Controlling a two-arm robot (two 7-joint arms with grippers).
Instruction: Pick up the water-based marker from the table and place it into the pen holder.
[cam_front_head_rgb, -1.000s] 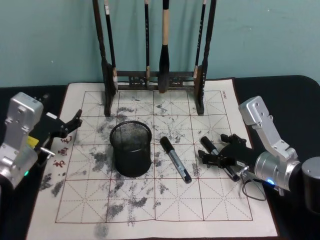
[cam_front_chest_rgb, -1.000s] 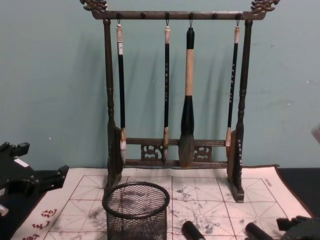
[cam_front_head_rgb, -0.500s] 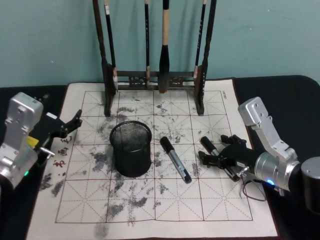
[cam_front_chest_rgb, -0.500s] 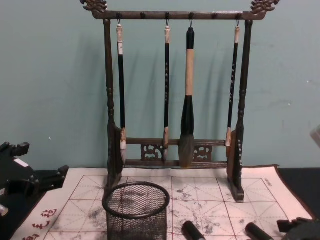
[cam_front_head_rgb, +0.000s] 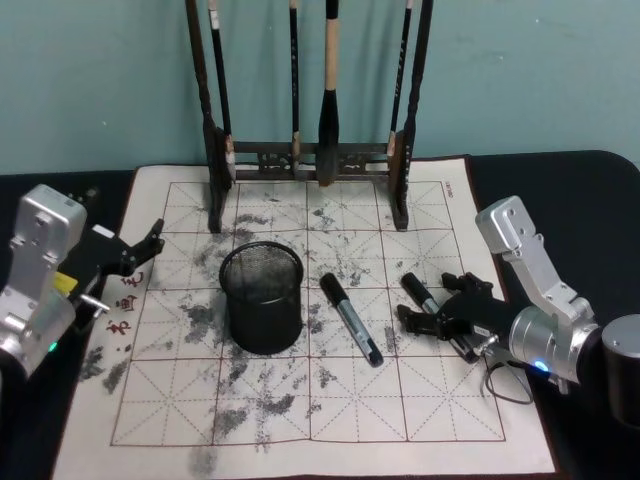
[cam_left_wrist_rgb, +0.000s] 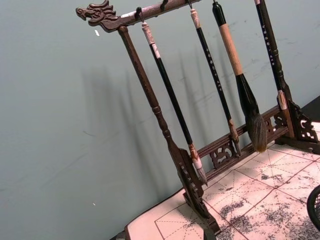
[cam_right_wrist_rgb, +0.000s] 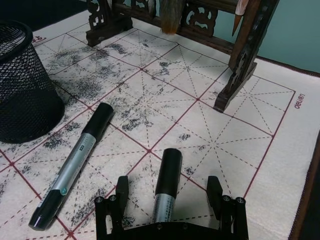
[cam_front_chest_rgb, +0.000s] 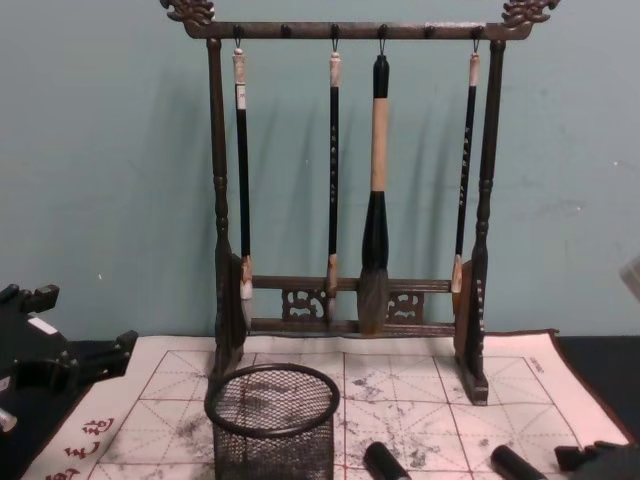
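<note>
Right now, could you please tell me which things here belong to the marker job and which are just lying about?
In the job: marker, straddled by the open right end effector; pen holder.
Lying about: second marker beside the holder; brush rack with brushes; left end effector, idle at left.

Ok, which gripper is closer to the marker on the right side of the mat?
Right. The right gripper is open, straddling the right-side marker; the left gripper sits at the left edge of the mat, beyond the pen holder.

Blk mesh pen holder (cam_front_head_rgb: 262, 300), red-grid wht mat (cam_front_head_rgb: 440, 400)
</note>
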